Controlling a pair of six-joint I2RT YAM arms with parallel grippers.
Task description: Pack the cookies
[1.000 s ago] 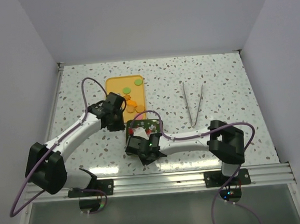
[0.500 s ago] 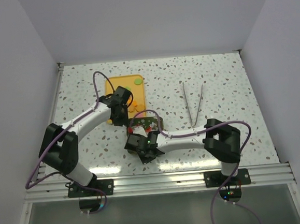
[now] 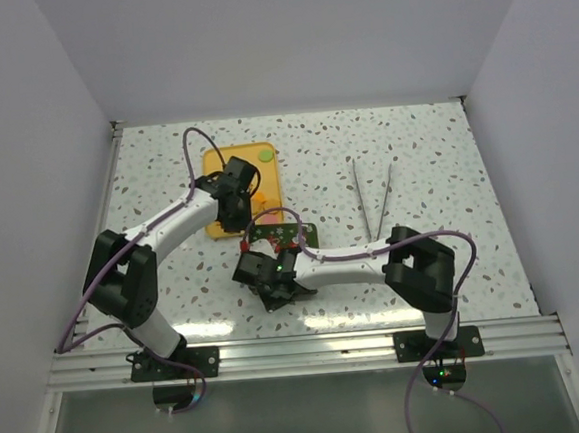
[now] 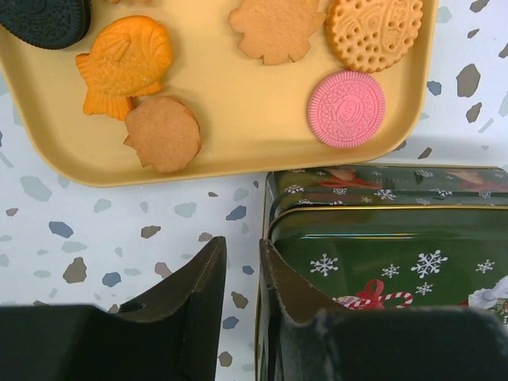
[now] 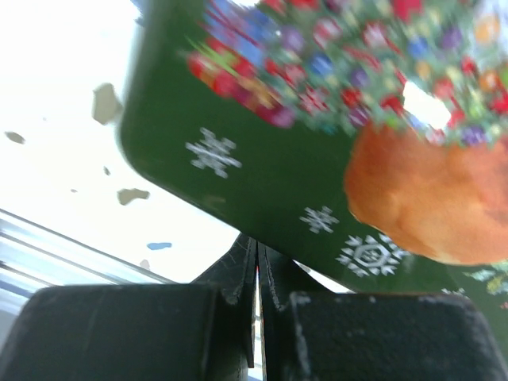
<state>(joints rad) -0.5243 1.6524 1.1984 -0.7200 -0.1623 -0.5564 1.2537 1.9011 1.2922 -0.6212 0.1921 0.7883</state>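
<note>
Speckled tabletop (image 3: 444, 144), seen from above.

Left arm (image 3: 165, 226): bent at the elbow near its base. The forearm extends forward and to the right, and the wrist points down over the middle of the yellow tray's near edge.

Right arm (image 3: 344, 265): folded sharply over its base, with the forearm laid low and leftward across the front of the tabletop.

Green Christmas tin (image 4: 381, 246): just beside the tray's near edge, between the two wrists.

Metal tongs (image 3: 371, 238): well apart, to the right.

Cookies (image 4: 163, 133): those in view lie on the tray, and are brown, orange, pink, black and tan. A green cookie (image 3: 266, 157) sits at the far corner.

Left fingers (image 4: 202, 302): slightly parted with nothing between them, poised at the tin's left wall.

Right fingers (image 5: 238, 274): pressed together at the edge of a snowflake-printed green panel. The blurred wrist view does not show whether they pinch it.
</note>
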